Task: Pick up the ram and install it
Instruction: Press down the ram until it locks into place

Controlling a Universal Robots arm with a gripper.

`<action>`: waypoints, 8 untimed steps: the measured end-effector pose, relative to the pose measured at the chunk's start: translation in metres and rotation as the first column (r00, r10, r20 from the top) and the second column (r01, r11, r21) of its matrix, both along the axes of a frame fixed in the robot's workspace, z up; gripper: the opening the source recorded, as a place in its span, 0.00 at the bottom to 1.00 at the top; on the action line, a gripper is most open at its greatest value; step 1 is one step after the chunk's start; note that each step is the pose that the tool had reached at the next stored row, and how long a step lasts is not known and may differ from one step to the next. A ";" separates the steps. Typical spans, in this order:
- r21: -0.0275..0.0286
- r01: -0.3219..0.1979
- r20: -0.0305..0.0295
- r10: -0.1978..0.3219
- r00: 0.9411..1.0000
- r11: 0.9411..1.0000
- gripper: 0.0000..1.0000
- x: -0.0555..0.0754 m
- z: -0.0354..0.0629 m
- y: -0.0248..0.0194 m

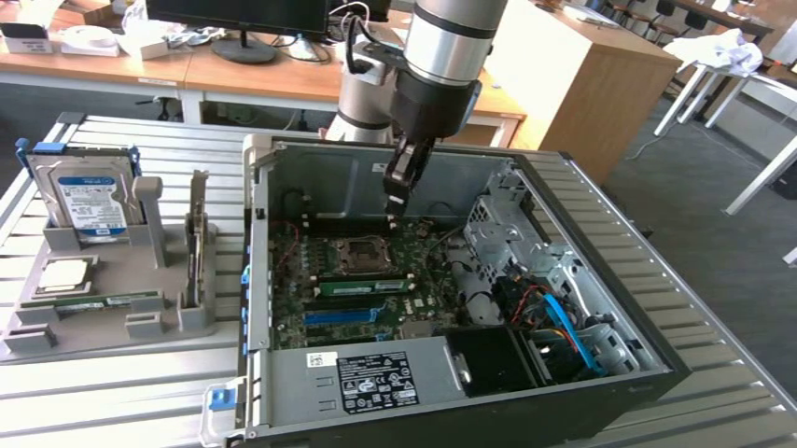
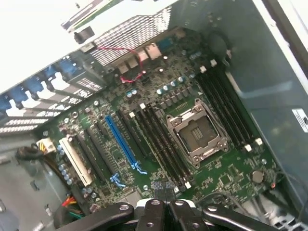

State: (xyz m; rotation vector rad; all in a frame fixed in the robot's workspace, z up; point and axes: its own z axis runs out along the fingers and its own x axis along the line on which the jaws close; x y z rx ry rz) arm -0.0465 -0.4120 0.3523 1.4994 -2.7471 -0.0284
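Note:
A slim green ram stick [image 1: 361,286] with dark chips sits in a motherboard slot just in front of the CPU socket [image 1: 357,254], inside the open computer case [image 1: 548,187]. Another slim green stick [image 1: 97,301] lies flat in the grey holder tray [image 1: 112,331] at the exterior view's left. My gripper [image 1: 395,207] hangs inside the case above the motherboard, behind the socket, apart from both sticks. In the wrist view its black fingers [image 2: 155,209] are together over the ends of the dark memory slots [image 2: 161,144], with nothing between them.
The tray also holds an upright hard drive [image 1: 81,198], a tall expansion card [image 1: 196,245] and a processor chip [image 1: 62,276]. A blue slot [image 2: 121,139], drive cage [image 1: 498,238], cables [image 1: 554,322] and power supply [image 1: 361,378] crowd the case. The case walls stand close around the arm.

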 end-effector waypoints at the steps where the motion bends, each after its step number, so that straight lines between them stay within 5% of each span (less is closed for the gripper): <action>1: 0.000 0.016 0.000 -0.016 1.000 1.000 0.10 0.000 -0.0001 0.0000; 8: 0.000 0.132 0.000 -0.132 0.991 0.991 0.10 0.000 -0.0005 0.0000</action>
